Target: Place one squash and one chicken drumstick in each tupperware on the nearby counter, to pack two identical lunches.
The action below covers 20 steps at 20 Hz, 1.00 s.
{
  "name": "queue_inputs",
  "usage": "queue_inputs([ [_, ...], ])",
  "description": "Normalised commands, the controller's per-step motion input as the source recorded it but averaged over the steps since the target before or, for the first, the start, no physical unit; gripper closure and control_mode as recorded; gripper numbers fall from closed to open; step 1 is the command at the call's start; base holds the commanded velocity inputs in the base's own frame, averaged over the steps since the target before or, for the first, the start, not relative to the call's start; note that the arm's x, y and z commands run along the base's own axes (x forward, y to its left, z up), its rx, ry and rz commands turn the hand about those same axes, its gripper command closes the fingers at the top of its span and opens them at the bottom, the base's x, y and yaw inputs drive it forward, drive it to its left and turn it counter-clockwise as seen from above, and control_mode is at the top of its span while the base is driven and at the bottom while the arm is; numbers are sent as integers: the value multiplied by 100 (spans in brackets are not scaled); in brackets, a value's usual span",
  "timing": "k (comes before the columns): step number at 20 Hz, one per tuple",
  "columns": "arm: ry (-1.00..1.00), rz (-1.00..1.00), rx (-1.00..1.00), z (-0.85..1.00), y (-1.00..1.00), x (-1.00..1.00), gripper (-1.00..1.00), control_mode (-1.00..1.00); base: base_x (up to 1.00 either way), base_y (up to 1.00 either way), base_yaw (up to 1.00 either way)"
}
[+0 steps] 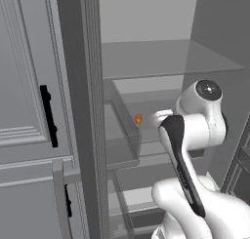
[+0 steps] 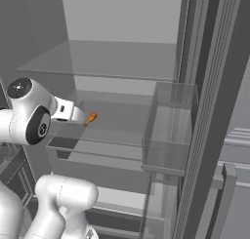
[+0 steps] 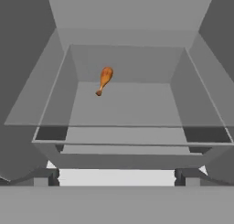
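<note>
The chicken drumstick (image 3: 104, 80), the small orange one, lies inside an open fridge on a glass shelf above a clear drawer (image 3: 132, 134), toward the back wall and left of the middle in the hand view, with its thick end up and away and its thin bone end pointing down and toward the camera. It touches nothing else on the shelf. In the left base view the drumstick (image 1: 138, 119) shows as a small orange spot just left of the white arm (image 1: 195, 130); in the right base view the drumstick (image 2: 91, 118) sits just past the end of the arm (image 2: 29, 117), close to it but apart from it. The hand faces the shelf from the front and slightly above, with the shelf's near edge between it and the drumstick. The fingers themselves show at the bottom of the hand view; they stand fully spread and hold nothing, as the drumstick lies free on the glass shelf. Above the drawer runs a glass shelf (image 2: 105, 60). A clear door bin (image 2: 168, 133) hangs on the fridge door at the right of the right base view. At the left of the left base view stands a grey panelled cabinet door (image 1: 24, 87) with a black bar handle (image 1: 48, 116).
</note>
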Motion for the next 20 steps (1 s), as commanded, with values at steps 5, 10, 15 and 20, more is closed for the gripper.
queue_inputs([
  [5,8,0,4,-48,12,87,-100,-100,0,0,0],
  [10,6,0,2,-42,29,74,-100,-100,0,0,0],
  [15,5,0,0,-32,23,61,-100,-100,0,0,0],
  [20,2,0,0,-31,2,59,-100,-100,0,0,0],
])
